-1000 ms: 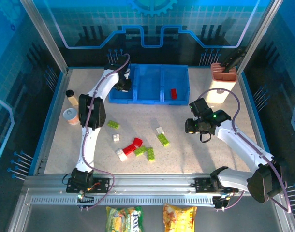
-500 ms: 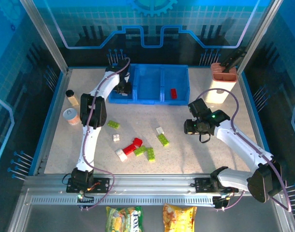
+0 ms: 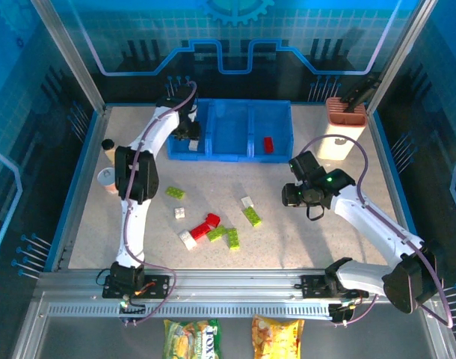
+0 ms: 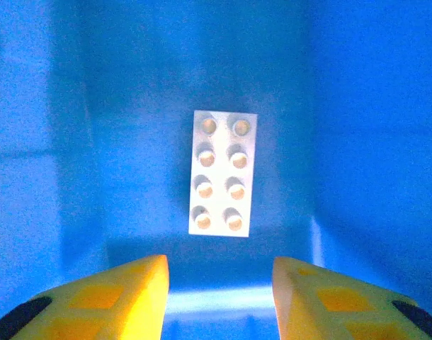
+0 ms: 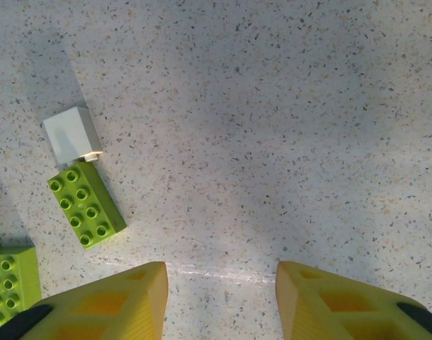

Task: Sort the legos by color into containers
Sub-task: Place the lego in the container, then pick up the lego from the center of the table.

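White brick (image 4: 222, 173) lies studs-up in the left compartment of the blue tray (image 3: 229, 133), below the left gripper (image 4: 219, 287), whose yellow jaws stand apart and empty. The right gripper (image 5: 219, 287), also parted and empty, hovers over the table (image 5: 294, 106) near a lime brick (image 5: 86, 205) touching a small white brick (image 5: 72, 133). A red brick (image 3: 268, 144) sits in the right compartment.

1. A white-and-terracotta holder (image 3: 339, 134) is standing at the far right corner of the desk (image 3: 303, 247).
2. A dark-lidded jar (image 3: 107, 144) and a wider jar (image 3: 103, 180) are sitting by the desk's left edge.
3. A green snack packet (image 3: 192, 338) and a yellow snack packet (image 3: 276, 336) are lying beyond the desk's near edge.
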Robot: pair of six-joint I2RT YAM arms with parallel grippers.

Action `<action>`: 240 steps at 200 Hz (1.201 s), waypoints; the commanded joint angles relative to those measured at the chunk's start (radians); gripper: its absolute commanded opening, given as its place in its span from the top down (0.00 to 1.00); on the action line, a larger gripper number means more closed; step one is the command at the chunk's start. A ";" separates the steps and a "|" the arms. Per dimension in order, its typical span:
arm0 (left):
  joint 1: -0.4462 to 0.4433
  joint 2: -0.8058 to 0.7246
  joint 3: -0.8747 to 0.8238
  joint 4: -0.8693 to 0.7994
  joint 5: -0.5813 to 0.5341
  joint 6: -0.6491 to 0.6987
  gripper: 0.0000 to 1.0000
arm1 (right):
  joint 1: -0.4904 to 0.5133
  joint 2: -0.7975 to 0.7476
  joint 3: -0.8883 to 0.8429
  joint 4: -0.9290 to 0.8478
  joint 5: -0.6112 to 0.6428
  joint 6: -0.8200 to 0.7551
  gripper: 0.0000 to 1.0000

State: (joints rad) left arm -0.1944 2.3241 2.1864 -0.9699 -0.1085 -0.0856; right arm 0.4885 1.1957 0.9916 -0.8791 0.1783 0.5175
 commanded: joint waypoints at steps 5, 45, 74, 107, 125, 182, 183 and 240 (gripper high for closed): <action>0.007 -0.110 -0.052 -0.006 0.034 -0.030 0.56 | 0.022 0.005 0.031 -0.021 0.012 0.015 0.54; 0.007 -0.264 -0.192 0.036 0.060 -0.033 0.56 | 0.050 0.032 0.055 -0.033 0.021 0.012 0.55; 0.007 -0.381 -0.311 0.080 0.068 -0.037 0.56 | 0.083 0.048 0.077 -0.048 0.034 0.017 0.55; 0.007 -0.493 -0.422 0.123 0.087 -0.062 0.55 | 0.135 0.047 0.091 -0.057 0.051 0.043 0.54; 0.008 -0.537 -0.470 0.126 0.092 -0.071 0.55 | 0.165 0.049 0.092 -0.056 0.064 0.061 0.55; 0.011 -0.636 -0.549 0.130 0.113 -0.063 0.53 | 0.222 0.086 0.119 -0.075 0.085 0.079 0.54; 0.011 -0.637 -0.549 0.128 0.114 -0.063 0.53 | 0.223 0.087 0.120 -0.076 0.086 0.079 0.55; 0.029 -0.709 -0.629 0.153 0.121 -0.030 0.53 | 0.246 0.150 0.159 -0.075 0.096 0.085 0.54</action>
State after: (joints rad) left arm -0.1864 1.6699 1.6150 -0.8398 -0.0040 -0.1326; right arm 0.7124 1.3170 1.1206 -0.9268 0.2554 0.5816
